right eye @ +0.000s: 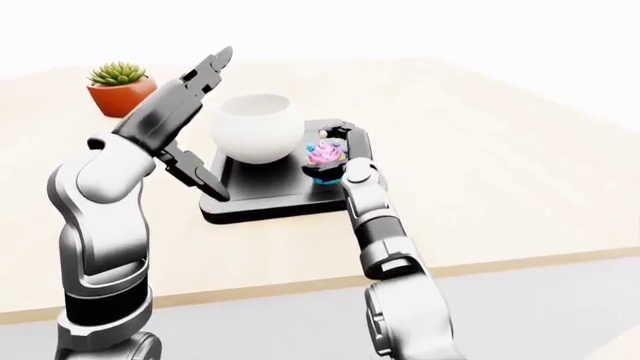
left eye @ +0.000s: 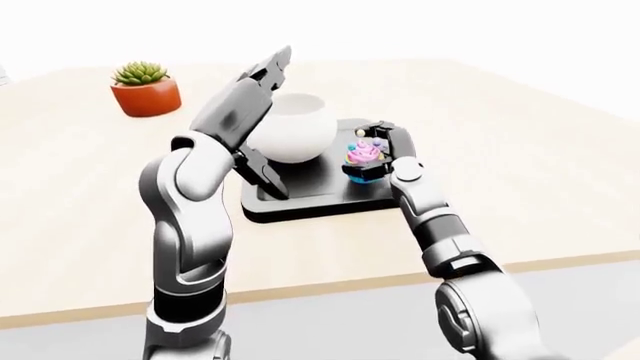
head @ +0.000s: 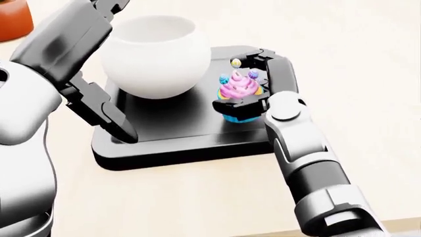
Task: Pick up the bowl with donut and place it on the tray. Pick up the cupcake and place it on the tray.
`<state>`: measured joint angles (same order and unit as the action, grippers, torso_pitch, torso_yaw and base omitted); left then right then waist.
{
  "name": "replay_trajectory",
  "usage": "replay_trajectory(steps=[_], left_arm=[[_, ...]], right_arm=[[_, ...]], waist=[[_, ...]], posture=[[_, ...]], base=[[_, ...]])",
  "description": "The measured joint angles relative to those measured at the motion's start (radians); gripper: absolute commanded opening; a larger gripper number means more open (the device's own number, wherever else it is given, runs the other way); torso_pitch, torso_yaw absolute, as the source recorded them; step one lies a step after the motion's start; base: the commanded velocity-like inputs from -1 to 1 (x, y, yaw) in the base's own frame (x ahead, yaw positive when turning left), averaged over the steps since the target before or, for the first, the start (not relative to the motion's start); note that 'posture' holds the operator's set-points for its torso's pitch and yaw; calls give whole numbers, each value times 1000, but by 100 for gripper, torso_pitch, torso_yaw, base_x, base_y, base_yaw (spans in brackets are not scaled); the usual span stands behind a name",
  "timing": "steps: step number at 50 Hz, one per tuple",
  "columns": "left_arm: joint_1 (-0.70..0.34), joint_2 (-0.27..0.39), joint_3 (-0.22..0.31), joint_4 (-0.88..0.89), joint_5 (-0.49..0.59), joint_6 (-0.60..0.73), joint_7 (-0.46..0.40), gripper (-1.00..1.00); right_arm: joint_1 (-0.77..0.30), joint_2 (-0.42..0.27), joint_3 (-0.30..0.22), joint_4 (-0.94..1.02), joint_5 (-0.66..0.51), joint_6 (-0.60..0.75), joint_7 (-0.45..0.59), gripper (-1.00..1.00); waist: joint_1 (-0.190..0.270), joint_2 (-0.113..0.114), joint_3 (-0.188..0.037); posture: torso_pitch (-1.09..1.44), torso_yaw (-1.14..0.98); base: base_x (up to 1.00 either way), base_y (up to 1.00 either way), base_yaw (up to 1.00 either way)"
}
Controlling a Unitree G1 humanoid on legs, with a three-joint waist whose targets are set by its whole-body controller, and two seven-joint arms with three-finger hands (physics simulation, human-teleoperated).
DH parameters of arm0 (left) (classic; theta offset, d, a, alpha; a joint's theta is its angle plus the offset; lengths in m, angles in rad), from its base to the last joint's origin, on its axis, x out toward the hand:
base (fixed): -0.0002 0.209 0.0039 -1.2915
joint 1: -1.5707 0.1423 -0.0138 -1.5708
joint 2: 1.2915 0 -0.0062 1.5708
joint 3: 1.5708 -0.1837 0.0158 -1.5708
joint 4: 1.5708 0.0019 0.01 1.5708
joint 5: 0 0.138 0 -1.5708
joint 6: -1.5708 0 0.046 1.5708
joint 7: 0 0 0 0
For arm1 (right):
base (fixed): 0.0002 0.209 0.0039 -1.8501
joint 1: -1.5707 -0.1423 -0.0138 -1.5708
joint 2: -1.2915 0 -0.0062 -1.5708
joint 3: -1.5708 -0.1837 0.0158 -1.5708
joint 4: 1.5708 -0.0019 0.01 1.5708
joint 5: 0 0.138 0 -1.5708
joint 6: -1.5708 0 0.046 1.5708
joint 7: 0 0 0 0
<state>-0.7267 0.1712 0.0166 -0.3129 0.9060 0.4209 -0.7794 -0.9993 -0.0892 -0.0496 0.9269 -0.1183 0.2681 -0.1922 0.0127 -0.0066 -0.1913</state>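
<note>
Pink frosting is what catches the eye: the cupcake [head: 238,95] sits low over the dark tray [head: 172,132], at about three o'clock from the big white bowl [head: 156,55], which already stands on the tray's left half. Whether the donut is inside it I cannot tell from here; the rim hides the contents.

The right robot hand [head: 241,85] has its fingers closed round the cupcake, one dark finger across the front of the blue wrapper and another arching over the sprinkled top. From the head view the wrapper looks to be at or just above the tray floor, but I can't say for certain it touches.

The left robot hand [left eye: 272,66] is raised beside the bowl at about nine o'clock, holding nothing; whether its fingers are spread is not clear. Its thumb crosses the tray's left edge.

The risks, as I judge them: if the fingers let go before the base is flat, the cupcake could tip onto its frosting. The finger across the wrapper could drag or topple it on the way out. A sideways exit toward nine o'clock would knock the bowl. The left hand, so close, might nudge the tray on the pale wooden bench [head: 368,59].
</note>
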Motion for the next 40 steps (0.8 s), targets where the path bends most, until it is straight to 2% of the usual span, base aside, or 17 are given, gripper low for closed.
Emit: replay_trajectory(steps=[9,12,19,26,31,40], left_arm=[[2,2,3,-6,-4,2,1,100],[2,2,1,-6,-4,3,0,100],[0,3,3,-10,-9,7,-3,100],[-4,5,2,-16,-11,12,-6,100],[-8,6,4,-19,-11,19,-8,100],[-52,11,2,-31,-1,48,-29,100]], right_arm=[[9,1,1,3,1,-17,-5,4],[10,2,2,-6,1,-14,-4,48],[-6,-1,-1,10,-1,-42,-4,87],[16,-5,1,-57,0,-9,4,80],[72,-22,-4,-327,7,124,33,71],[134,-44,-22,-741,44,363,80,70]], waist=[[1,0,-1],[1,0,-2],[1,-1,-7],[2,-2,-6],[7,-6,1],[10,-13,4]], posture=[[-25,0],[-25,0],[-25,0],[-25,0],[-25,0],[-25,0]], base=[[0,0,0],[0,0,0],[0,0,0],[0,0,0],[0,0,0],[0,0,0]])
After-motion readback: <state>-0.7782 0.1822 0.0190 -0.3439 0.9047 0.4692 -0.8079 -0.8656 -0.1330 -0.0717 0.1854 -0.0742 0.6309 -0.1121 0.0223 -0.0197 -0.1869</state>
